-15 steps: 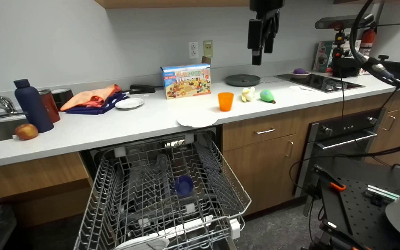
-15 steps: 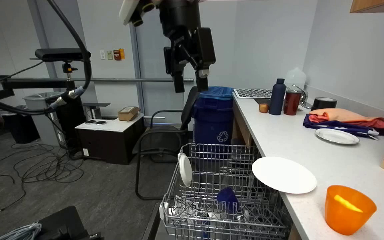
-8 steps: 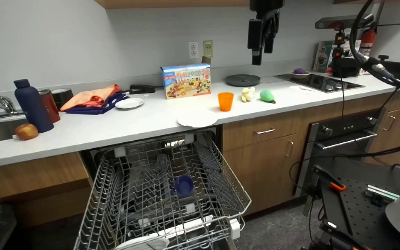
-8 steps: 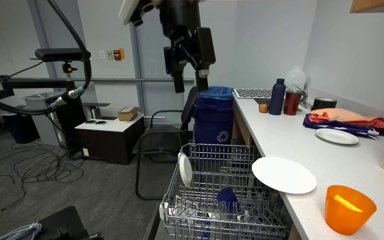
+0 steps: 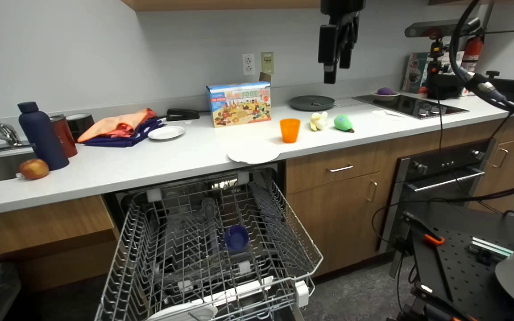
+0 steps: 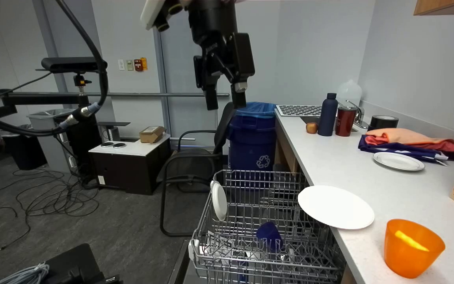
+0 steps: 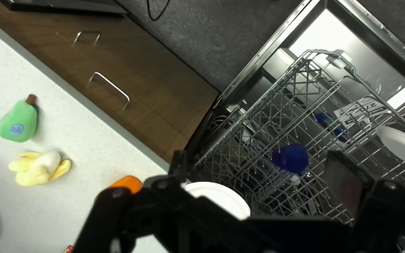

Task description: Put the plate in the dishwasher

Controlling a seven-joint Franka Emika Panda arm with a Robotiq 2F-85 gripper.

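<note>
The plate, plain white and round, lies on the counter's front edge and overhangs the open dishwasher in both exterior views, plate [image 5: 253, 154] and plate [image 6: 335, 207]. In the wrist view part of the plate [image 7: 223, 197] shows behind my gripper's left finger. The dishwasher [image 5: 301, 294] has its door down and its wire rack pulled out; the rack also shows in an exterior view, dishwasher [image 6: 199, 240], and the door in the wrist view, dishwasher [image 7: 373, 49]. My gripper [image 6: 225, 103] is open and empty, high above the rack and apart from the plate; it also shows as gripper [image 5: 337, 73] and gripper [image 7: 258, 158].
A blue cup [image 6: 269, 236] and another white plate [image 6: 219, 200] are in the rack. An orange cup [image 6: 413, 248] stands beside the plate on the counter. A smaller white plate [image 5: 166, 133], a play-food box [image 5: 240, 104] and toy food [image 5: 343, 123] are further back.
</note>
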